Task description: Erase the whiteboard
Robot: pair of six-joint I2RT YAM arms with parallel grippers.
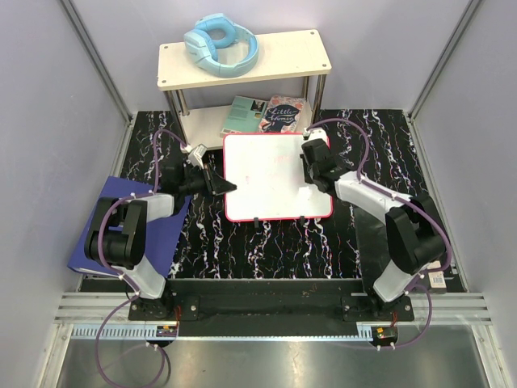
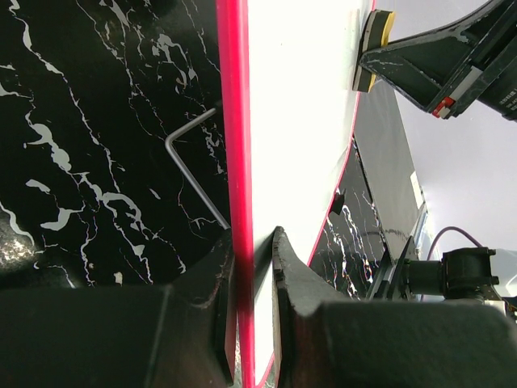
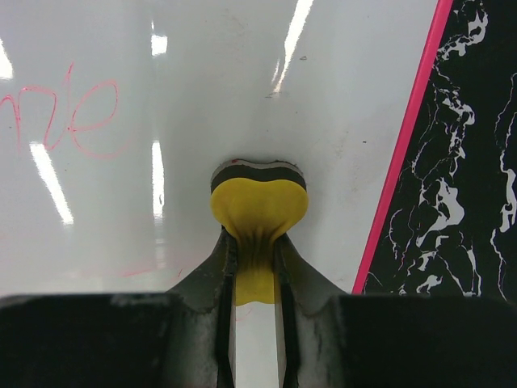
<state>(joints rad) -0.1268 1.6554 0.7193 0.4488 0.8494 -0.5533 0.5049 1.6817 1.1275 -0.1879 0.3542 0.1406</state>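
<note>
The whiteboard (image 1: 266, 182), white with a thin pink-red frame, lies in the middle of the black marbled table. My left gripper (image 1: 229, 187) is shut on its left edge; in the left wrist view the jaws (image 2: 252, 250) clamp the pink frame (image 2: 234, 121). My right gripper (image 1: 313, 174) is shut on a yellow eraser (image 3: 258, 206) with a dark felt face pressed on the board (image 3: 202, 97) near its right edge. Pink writing (image 3: 73, 113) shows to the left of the eraser. The eraser also shows in the left wrist view (image 2: 373, 48).
A cream shelf (image 1: 291, 52) stands at the back with blue headphones (image 1: 220, 44) on top and books (image 1: 266, 113) on its lower level. A blue binder (image 1: 153, 230) lies under my left arm. A bent metal wire (image 2: 190, 158) lies beside the board's left edge.
</note>
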